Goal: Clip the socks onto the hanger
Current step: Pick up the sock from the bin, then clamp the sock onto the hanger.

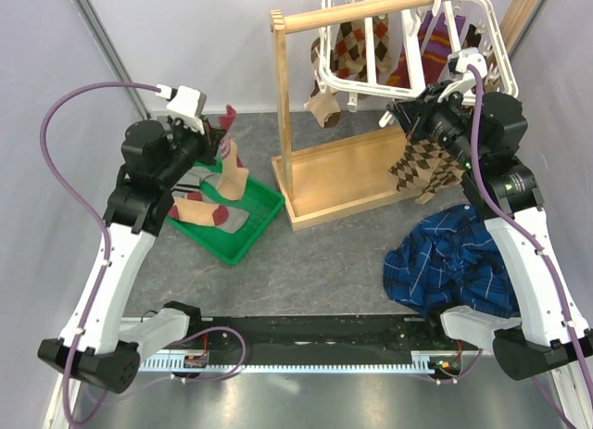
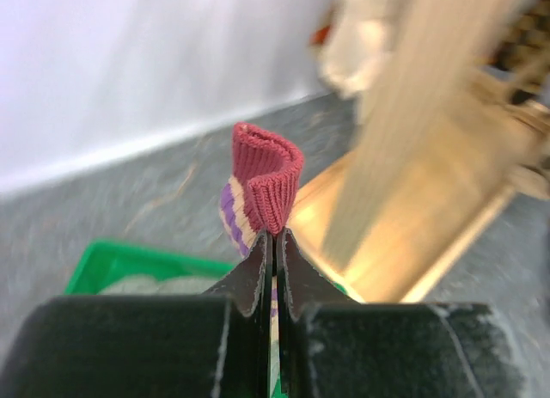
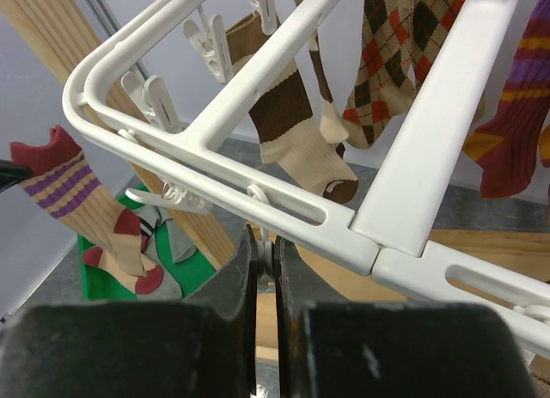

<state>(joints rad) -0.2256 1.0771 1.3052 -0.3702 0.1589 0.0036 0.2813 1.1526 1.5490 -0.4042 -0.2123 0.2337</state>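
Observation:
My left gripper (image 1: 220, 140) (image 2: 275, 235) is shut on the maroon cuff of a tan sock (image 2: 266, 179) with purple stripes. The sock hangs down over the green tray (image 1: 250, 246) and also shows at the left of the right wrist view (image 3: 69, 200). The white grid hanger (image 1: 323, 72) (image 3: 430, 131) hangs from the wooden rail with several socks clipped to it. My right gripper (image 1: 408, 114) (image 3: 265, 240) is just under the hanger's near rail, shut on a small white clip (image 3: 265, 257) dangling there. More tan and grey socks (image 1: 208, 211) lie in the tray.
The wooden rail stand (image 1: 352, 179) stands between the arms at the back. Brown argyle socks (image 1: 422, 165) hang by the right arm. A blue plaid cloth (image 1: 454, 262) lies at the front right. Walls close in on both sides.

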